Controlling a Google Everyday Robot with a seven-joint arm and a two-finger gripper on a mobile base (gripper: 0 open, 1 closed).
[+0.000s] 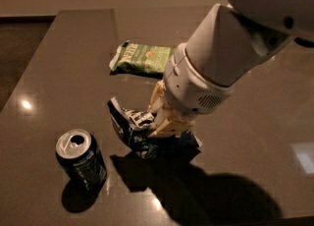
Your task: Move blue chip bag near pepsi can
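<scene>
The blue chip bag point(131, 129) is a crumpled navy bag with white lettering, a little above the dark table in the camera view. My gripper point(164, 122) is opening at the bag's right half, with the white arm coming in from the upper right. The pepsi can point(81, 158) stands upright at the lower left, silver top open, a short gap left of the bag.
A green chip bag point(142, 59) lies flat on the table point(73, 72) behind the gripper. The table's left edge runs along the upper left, and its front edge is near the bottom right. The arm's shadow falls on the table at the lower right.
</scene>
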